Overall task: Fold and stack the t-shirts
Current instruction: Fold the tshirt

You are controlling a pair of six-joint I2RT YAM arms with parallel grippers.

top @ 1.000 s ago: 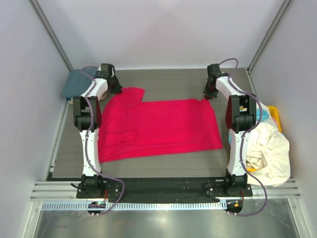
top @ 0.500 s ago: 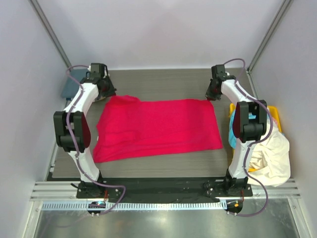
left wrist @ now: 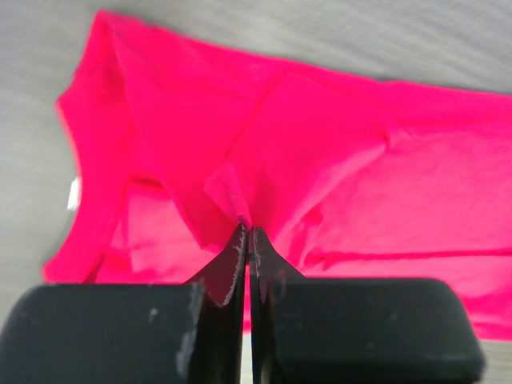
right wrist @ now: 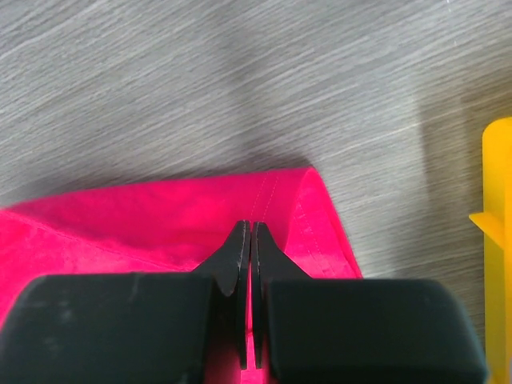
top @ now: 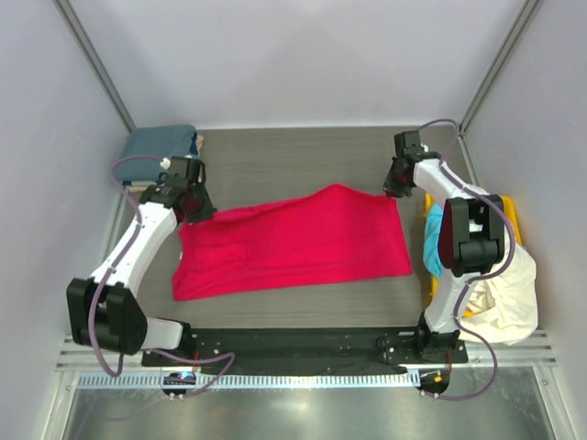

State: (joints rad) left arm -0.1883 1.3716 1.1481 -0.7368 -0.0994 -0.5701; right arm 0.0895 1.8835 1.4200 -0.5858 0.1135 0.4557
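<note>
Currently the red shirt (top: 293,240) lies spread at the middle of the bench (top: 303,160). The left gripper (left wrist: 247,234) is closed tight on a raised fold toward the left edge; the right gripper (right wrist: 251,230) is closed tight on the shirt corner toward the far right corner.

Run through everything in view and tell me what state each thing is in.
red t-shirt: spread out, partly folded, far corners pinched
left gripper: shut on the red t-shirt
right gripper: shut on the red t-shirt
blue-grey t-shirt: folded, far left corner
cream-white t-shirt: crumpled, spilling over the yellow bin
cyan t-shirt: crumpled, by the bin
</note>
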